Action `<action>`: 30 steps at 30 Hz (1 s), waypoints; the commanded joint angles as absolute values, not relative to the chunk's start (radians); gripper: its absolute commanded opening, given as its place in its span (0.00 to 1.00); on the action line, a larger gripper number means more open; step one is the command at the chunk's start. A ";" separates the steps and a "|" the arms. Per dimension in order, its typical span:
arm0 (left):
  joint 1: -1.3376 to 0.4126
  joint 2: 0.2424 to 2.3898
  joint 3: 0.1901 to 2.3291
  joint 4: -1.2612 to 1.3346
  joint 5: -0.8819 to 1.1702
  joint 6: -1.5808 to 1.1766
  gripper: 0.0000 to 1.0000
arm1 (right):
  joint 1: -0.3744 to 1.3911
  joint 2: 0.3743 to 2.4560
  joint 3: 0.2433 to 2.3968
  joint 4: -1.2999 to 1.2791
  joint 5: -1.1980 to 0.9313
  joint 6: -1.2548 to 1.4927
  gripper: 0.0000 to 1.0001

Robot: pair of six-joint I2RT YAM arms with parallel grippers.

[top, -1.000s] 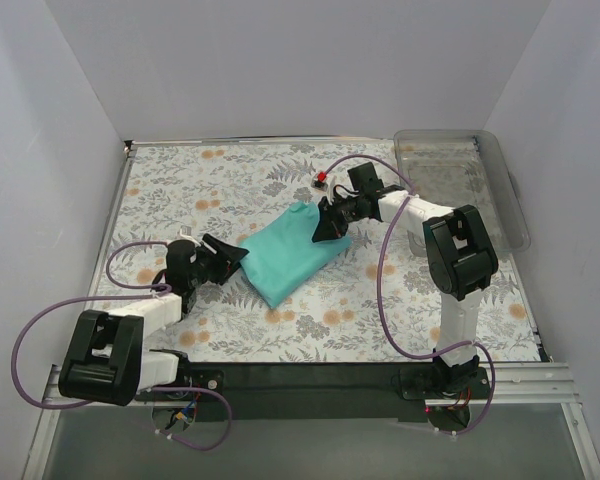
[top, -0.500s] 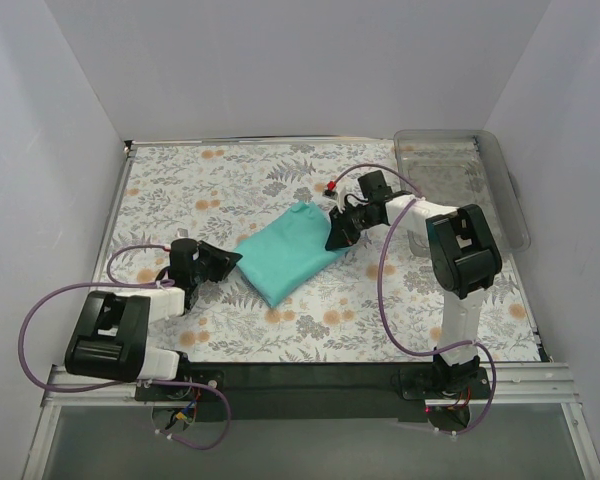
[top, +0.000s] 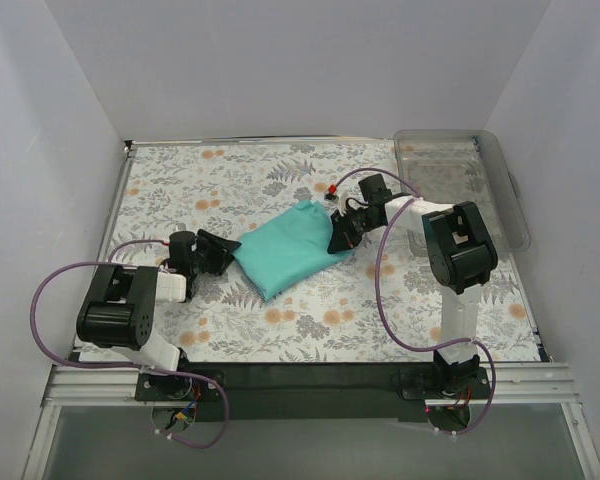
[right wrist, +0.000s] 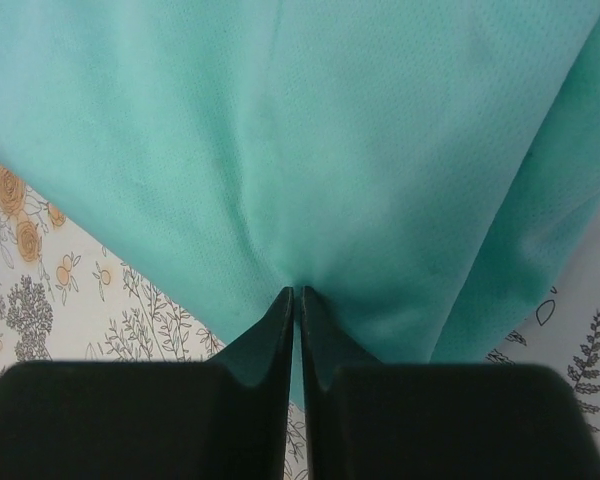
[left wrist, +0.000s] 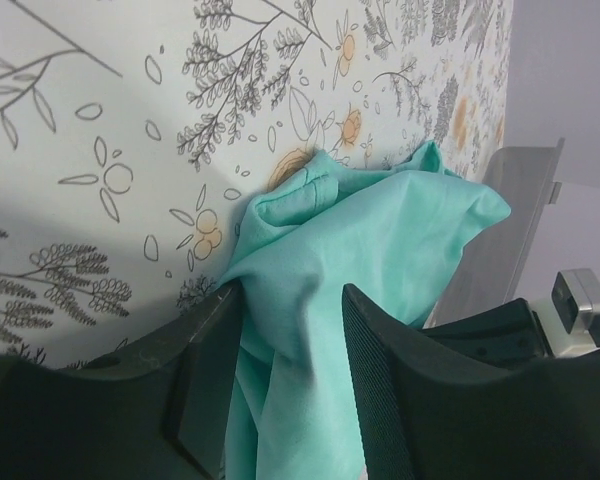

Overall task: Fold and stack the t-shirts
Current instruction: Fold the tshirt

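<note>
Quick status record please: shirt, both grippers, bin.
shirt: plain teal-green cloth t-shirt, roughly folded, lying mid-table
left gripper: open, fingers straddling the shirt's left edge
right gripper: shut, pinching the shirt's right edge
bin: clear plastic bin, far right corner, apart from the shirt
surface: floral-patterned table

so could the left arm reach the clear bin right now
Probably not: the clear bin sits at the far right corner, with the t-shirt and right arm between it and the left pincer.
</note>
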State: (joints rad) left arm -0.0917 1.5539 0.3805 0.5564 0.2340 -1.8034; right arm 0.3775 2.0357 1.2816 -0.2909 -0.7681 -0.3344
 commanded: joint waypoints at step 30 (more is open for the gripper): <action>-0.129 1.281 0.390 0.528 0.755 -1.589 0.60 | 0.377 2.231 1.845 -0.334 -0.957 -0.059 0.16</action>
